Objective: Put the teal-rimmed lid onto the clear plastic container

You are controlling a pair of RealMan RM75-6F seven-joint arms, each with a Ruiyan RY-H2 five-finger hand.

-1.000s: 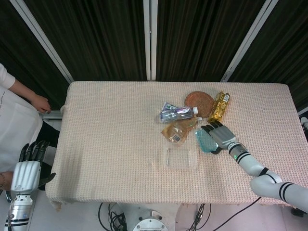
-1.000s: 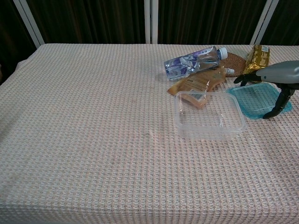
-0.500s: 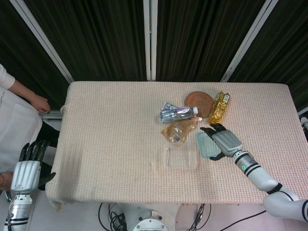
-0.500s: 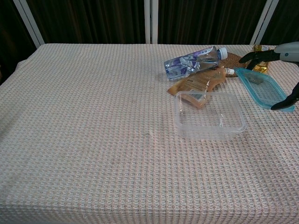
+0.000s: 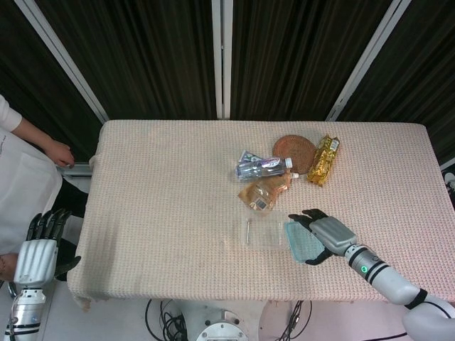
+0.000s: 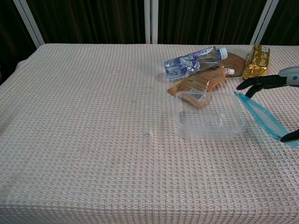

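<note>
The clear plastic container (image 5: 264, 233) (image 6: 209, 115) sits open on the tablecloth, right of centre. Just to its right my right hand (image 5: 326, 235) (image 6: 273, 82) holds the teal-rimmed lid (image 5: 302, 241) (image 6: 262, 117) lifted off the table and tilted steeply, its near edge beside the container's right rim. The fingers (image 6: 254, 83) reach over the lid's far edge and the thumb (image 6: 290, 136) hooks its near edge. My left hand (image 5: 39, 245) is held level beyond the table's left edge, fingers apart, holding nothing.
Behind the container lie a tan pouch (image 6: 198, 83), a crushed water bottle (image 6: 194, 61), a round woven coaster (image 5: 294, 153) and a gold snack packet (image 6: 256, 61). A person in white (image 5: 21, 170) stands at the table's left end.
My right hand has carried the lid off the cloth, toward the front of the table and to the container's right side, tipping it from flat to steeply tilted. The left hand has stayed put.
</note>
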